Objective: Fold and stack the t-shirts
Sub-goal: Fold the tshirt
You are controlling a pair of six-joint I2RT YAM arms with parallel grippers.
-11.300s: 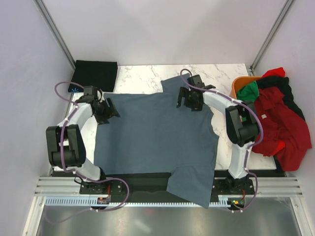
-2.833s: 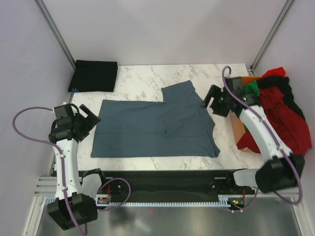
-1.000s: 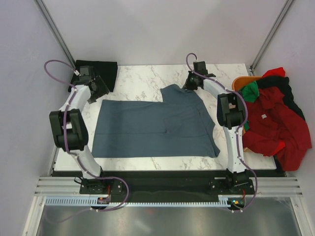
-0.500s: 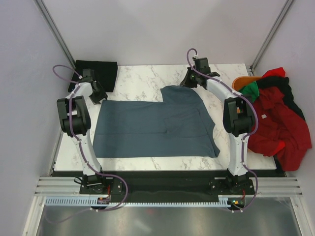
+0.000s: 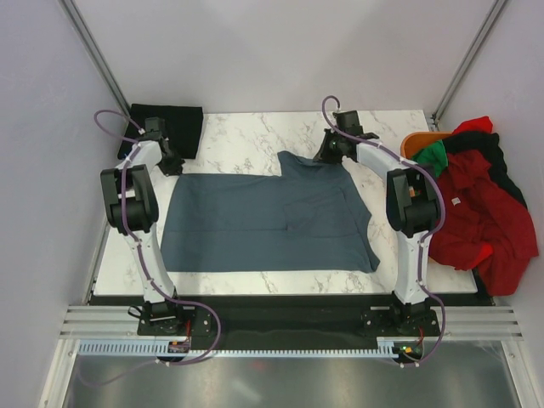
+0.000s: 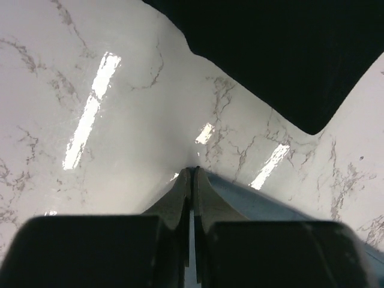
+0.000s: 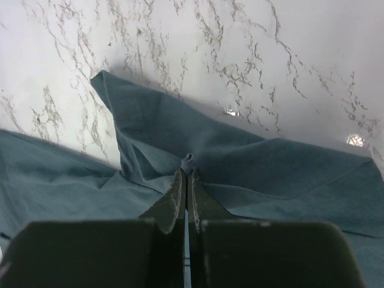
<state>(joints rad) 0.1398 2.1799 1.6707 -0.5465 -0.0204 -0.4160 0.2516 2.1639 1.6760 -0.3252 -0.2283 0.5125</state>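
Note:
A slate blue-grey t-shirt [image 5: 263, 221] lies folded flat across the marble table [image 5: 246, 136], with one flap reaching toward the far side. My left gripper [image 5: 172, 167] sits at the shirt's far left corner. Its jaws are shut, with the blue-grey cloth [image 6: 270, 207] running into the tips of the left gripper [image 6: 193, 171]. My right gripper [image 5: 326, 155] is at the flap's far edge. In the right wrist view the right gripper [image 7: 186, 171] is shut on a small pinch of the blue-grey t-shirt [image 7: 264, 168]. A folded black t-shirt [image 5: 166, 129] lies at the far left corner.
An orange basket [image 5: 418, 141] stands at the right edge with red [image 5: 476, 212], green [image 5: 432, 158] and black [image 5: 497, 161] t-shirts heaped over it. The black t-shirt [image 6: 282, 54] lies just beyond the left gripper. Metal frame posts [image 5: 93, 51] rise at the far corners.
The left gripper's jaws have closed at the shirt's far left corner. The right gripper, still shut, has shifted slightly toward the near side with the flap's edge.

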